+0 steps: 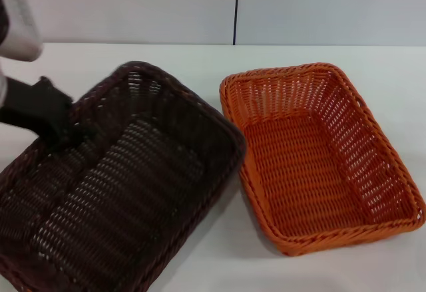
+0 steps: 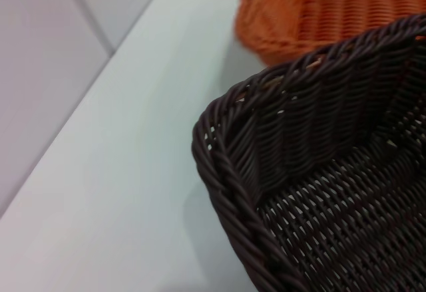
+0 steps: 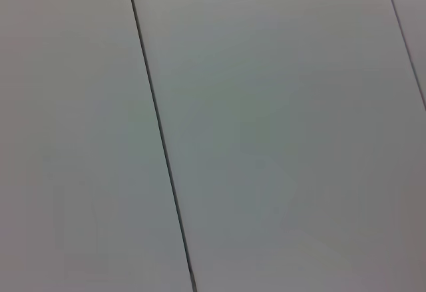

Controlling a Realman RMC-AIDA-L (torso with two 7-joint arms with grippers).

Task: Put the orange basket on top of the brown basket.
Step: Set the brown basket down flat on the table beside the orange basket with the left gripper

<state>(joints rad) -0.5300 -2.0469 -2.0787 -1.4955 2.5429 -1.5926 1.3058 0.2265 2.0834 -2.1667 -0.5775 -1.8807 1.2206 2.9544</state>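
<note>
Here is the brown basket (image 1: 126,185) on the robot's left side of the white table (image 1: 373,66), and it is not sitting flat. It is tilted, its far corner raised and its near end low toward the front edge of the head view. The left gripper (image 1: 70,132) is at its left long rim, a black shape pressed right against the braided edge, with the pale arm rising out of the top left corner. The fingers appear to be clamped on that rim, one side reaching into the basket's inside wall.

To the right, the orange basket (image 1: 319,159) lies flat on the table, open side up, with nothing inside it. Its near-left side is just beside the brown basket's right edge, and the brown rim looks to overlap the orange one slightly from this angle. Whether they touch, I cannot tell.

From the left wrist camera, the brown basket's corner (image 2: 266,146) fills the frame: thick braided rim, openwork wall, woven floor below. Beyond it a corner of the orange basket (image 2: 319,12) shows, resting on the tabletop (image 2: 133,172).

The right wrist camera sees only a pale panelled surface (image 3: 279,132) with dark seams. The right gripper does not appear in any view.
</note>
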